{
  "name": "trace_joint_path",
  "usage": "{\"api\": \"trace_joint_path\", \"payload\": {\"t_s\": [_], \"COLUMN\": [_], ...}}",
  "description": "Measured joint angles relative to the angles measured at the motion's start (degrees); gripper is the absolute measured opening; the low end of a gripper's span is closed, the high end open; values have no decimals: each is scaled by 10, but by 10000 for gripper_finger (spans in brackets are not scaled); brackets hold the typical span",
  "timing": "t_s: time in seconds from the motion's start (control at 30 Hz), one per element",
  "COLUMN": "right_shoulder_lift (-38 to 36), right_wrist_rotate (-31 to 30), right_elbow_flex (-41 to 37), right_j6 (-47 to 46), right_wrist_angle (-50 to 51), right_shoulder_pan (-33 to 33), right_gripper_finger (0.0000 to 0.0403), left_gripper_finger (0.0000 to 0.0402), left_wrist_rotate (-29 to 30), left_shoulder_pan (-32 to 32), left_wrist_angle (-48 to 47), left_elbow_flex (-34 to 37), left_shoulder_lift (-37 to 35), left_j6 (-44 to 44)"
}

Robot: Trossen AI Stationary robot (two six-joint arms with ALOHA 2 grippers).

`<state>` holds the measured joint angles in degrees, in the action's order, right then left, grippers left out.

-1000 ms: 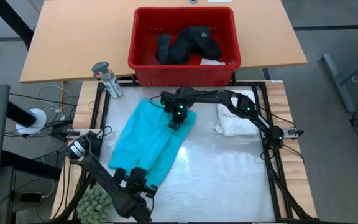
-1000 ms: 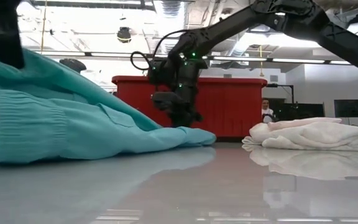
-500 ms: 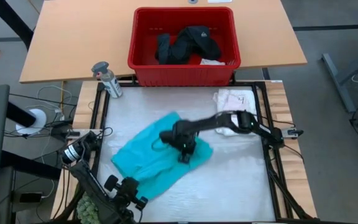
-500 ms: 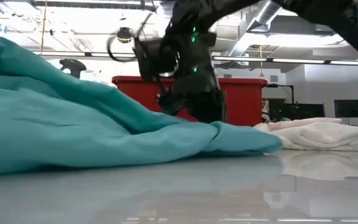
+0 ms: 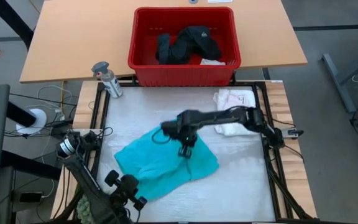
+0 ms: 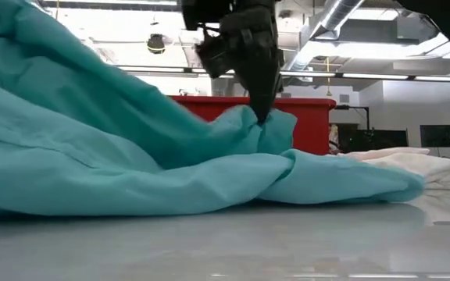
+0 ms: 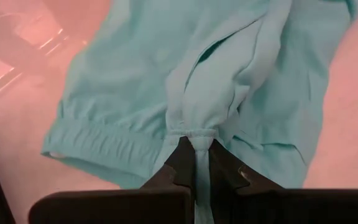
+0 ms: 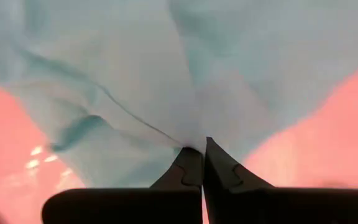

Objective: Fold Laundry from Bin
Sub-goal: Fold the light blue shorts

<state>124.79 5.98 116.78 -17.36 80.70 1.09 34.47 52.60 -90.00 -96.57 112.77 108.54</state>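
Spread over the middle of the pale bench (image 5: 241, 186): soft turquoise shirt (image 5: 160, 165), near the red slotted plastic bin (image 5: 184, 71) holding black clothing (image 5: 188, 42); white folded piece (image 5: 232, 99) set aside. Pinched on the shirt's upper fold, right end effector (image 5: 186, 152); clamped on its ribbed hem, left end effector (image 7: 194, 163). Best carried taut and level, both pinches moved together; no slack, no dragging creases.

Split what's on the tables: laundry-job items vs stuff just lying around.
In the job:
- turquoise soft shirt, pinched by the shut left gripper and shut right gripper
- red slotted plastic bin
- black clothing in the bin
- white folded garment on the mat

Lying about:
- grey spray bottle
- green knobbly ball
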Motion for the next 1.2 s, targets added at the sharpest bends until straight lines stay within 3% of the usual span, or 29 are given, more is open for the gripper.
{"api": "trace_joint_path", "payload": {"t_s": [0.07, 0.23, 0.5, 0.9, 1.2], "right_shoulder_lift": [-23, -49, -18, 60, 53], "right_wrist_rotate": [-29, -36, 9, 17, 18], "right_elbow_flex": [-1, 2, -3, -7, -1], "right_j6": [22, 78, 185, 284, 311], "right_wrist_angle": [-4, -38, -140, -176, -201], "right_shoulder_pan": [-25, -93, -132, -177, -224], "right_gripper_finger": [19, 19, 19, 19, 76], "left_gripper_finger": [2, 2, 2, 2, 2], "left_wrist_rotate": [-1, 4, -4, 1, -6], "left_shoulder_pan": [-16, -59, -87, -106, -141], "left_wrist_angle": [0, 0, 0, 0, 0], "left_elbow_flex": [0, 6, 18, 18, 18], "left_shoulder_lift": [-4, -4, -4, -4, -4], "left_j6": [-11, -2, 62, 166, 158]}}
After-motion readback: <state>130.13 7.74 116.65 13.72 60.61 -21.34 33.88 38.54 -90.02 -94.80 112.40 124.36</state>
